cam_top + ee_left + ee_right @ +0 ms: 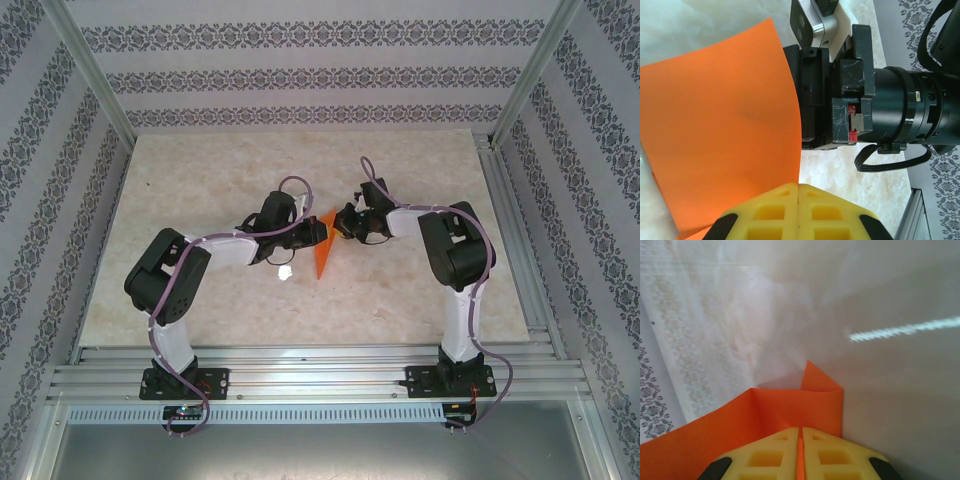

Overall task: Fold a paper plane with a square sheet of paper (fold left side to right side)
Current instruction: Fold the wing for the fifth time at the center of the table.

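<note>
Pale marbled table (pixel 200 300) (arm bases at its near edge). Left gripper (pixel 313 236) and right gripper (pixel 338 226) meet near the table's middle. The left one's yellow fingers (pixel 765 217) are pinched tight on the thin bright orange paper sheet (pixel 321 255); the right one's are slightly open at it. From above the sheet is a narrow creased wedge. Its long axis runs from far edge to near edge, and the free end tapers to a point toward the near edge. Surface is plain, unmarked and slightly bowed.

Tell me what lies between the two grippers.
The orange paper: in the top view, the left gripper pinches it and the right gripper is slightly open at it from the opposite side.
</note>
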Robot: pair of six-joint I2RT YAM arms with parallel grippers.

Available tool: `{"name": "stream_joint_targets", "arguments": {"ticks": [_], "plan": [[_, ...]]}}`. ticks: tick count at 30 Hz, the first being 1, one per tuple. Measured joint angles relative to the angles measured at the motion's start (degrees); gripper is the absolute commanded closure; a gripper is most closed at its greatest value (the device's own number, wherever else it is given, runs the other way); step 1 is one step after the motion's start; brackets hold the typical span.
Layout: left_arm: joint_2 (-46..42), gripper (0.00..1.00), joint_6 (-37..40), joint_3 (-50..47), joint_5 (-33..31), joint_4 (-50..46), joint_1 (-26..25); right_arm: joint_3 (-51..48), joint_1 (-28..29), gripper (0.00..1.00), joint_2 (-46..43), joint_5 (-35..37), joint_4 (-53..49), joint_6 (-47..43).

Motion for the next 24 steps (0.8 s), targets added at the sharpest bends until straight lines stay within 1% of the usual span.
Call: {"name": "stream_joint_targets", "arguments": {"ticks": [9,24], "plan": [[0.0,0.99,-0.2,-1.7,-0.35,0.39,0.04,3.08,0.11,0.89,0.02,2.36,-7.63,-5.88],[1.11,0.99,1.2,-2.38,-1.09,0.42,1.33,3.34,0.26,0.9,0.04,2.78,-8.17,-7.02]]}}
